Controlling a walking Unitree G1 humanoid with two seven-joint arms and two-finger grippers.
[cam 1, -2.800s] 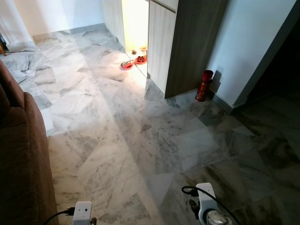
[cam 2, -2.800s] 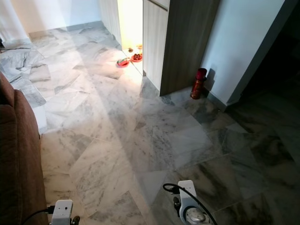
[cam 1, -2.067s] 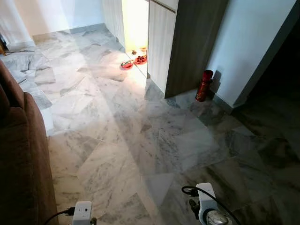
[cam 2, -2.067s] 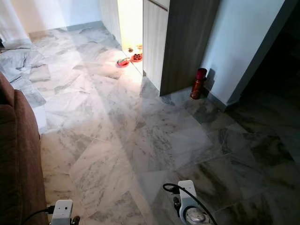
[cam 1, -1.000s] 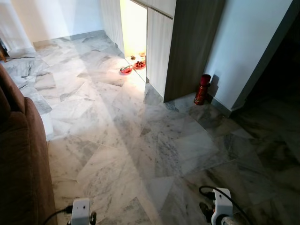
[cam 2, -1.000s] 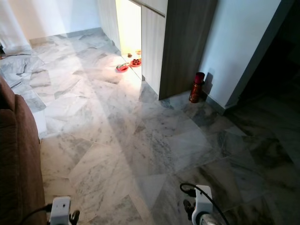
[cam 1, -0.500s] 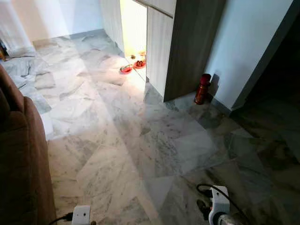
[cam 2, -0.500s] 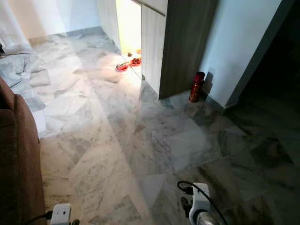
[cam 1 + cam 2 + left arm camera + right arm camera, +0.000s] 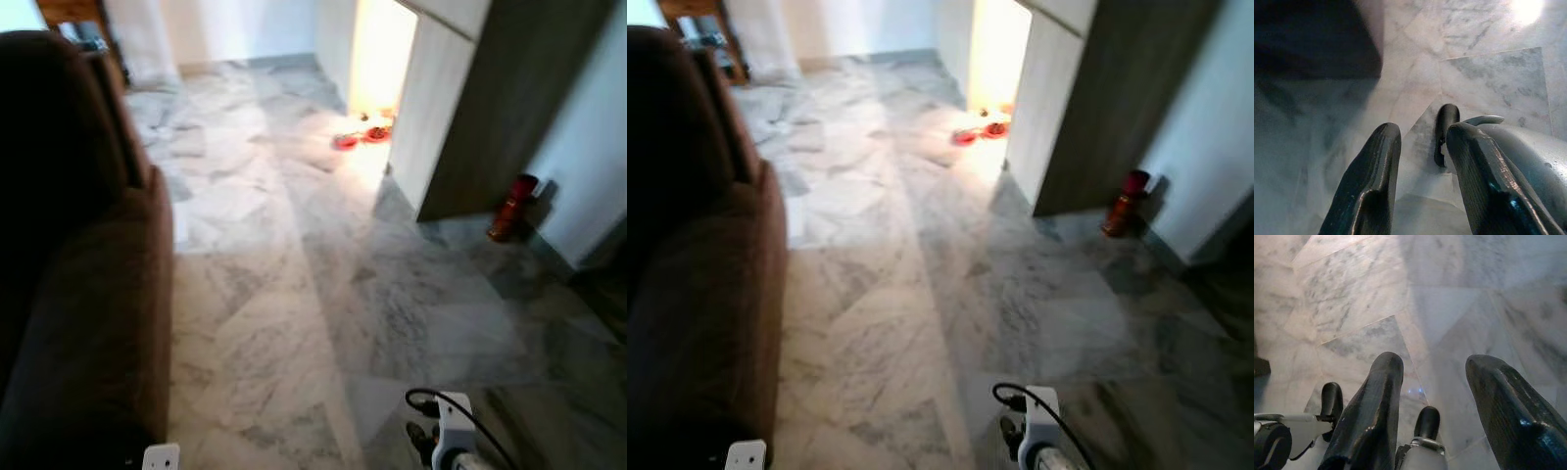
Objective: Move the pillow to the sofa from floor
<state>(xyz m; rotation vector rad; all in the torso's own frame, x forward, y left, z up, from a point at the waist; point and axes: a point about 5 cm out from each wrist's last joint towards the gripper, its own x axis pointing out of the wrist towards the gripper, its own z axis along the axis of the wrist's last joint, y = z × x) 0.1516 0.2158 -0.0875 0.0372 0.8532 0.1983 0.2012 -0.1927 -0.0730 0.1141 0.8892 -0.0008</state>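
**Marble floor beside a brown sofa, both arms hanging low**

We look down from our head camera at a grey-white marble floor (image 9: pixel 294 294), slightly blurred. A dark brown sofa (image 9: pixel 78 274) takes up the left side of the scene, its armrest and back rising towards the top left corner. We cannot make out a pillow on the floor or on the sofa.

Across the room, a tall wood-panelled cabinet (image 9: pixel 490 108) stands at the upper right, beside a brightly lit opening (image 9: pixel 377 49). Two small red bowls (image 9: pixel 358 137) sit on the floor at the foot of that opening. A red bottle-shaped object (image 9: pixel 511 208) stands upright against the pale wall, just beside the cabinet's dark side. A piece of wooden furniture (image 9: pixel 83 24) shows at the top left, behind the sofa.

Both arms hang idle near the bottom edge. The white wrist of our left arm (image 9: pixel 162 457) shows close to the sofa's front corner; the right arm (image 9: pixel 453 441), with a looping black cable, shows lower right.

In the left wrist view, our left gripper (image 9: pixel 1420 161) points down at the floor, its two black fingers (image 9: pixel 1376 181) spread apart and grasping nothing, with the sofa's dark edge nearby. In the right wrist view, our right gripper (image 9: pixel 1440 396) is likewise parted and empty above bare marble, the robot's feet below.
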